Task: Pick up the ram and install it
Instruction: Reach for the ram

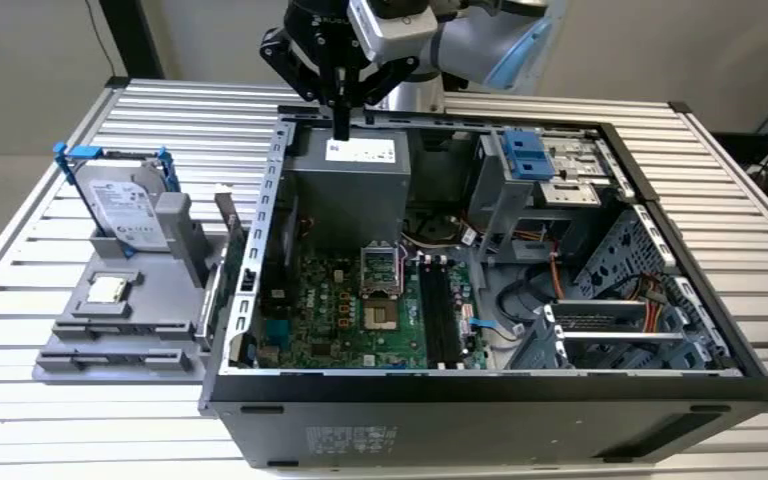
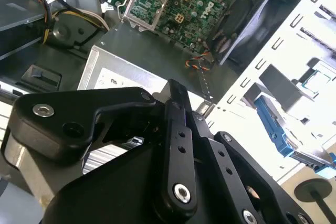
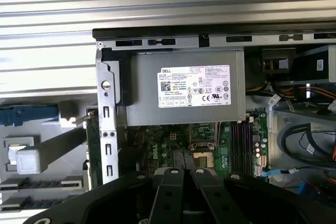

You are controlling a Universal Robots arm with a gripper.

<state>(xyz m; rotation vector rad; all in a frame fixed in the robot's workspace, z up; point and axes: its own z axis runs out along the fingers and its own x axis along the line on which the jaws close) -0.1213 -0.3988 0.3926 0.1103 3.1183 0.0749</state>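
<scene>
Claw (image 1: 341, 128) hangs over the grey power supply (image 1: 351, 180) at the back of the open PC case (image 1: 491, 395), fingers pressed together. The ram (image 1: 231, 240) stands on edge in the grey holder (image 1: 117, 330) on the worktop (image 1: 37, 160), just beside the case wall.

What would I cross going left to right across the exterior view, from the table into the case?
Hard drive in blue frame → case's side wall → CPU socket → black memory slots → metal drive cage. The gripper overlaps the power supply in this picture, so both are left out.
</scene>
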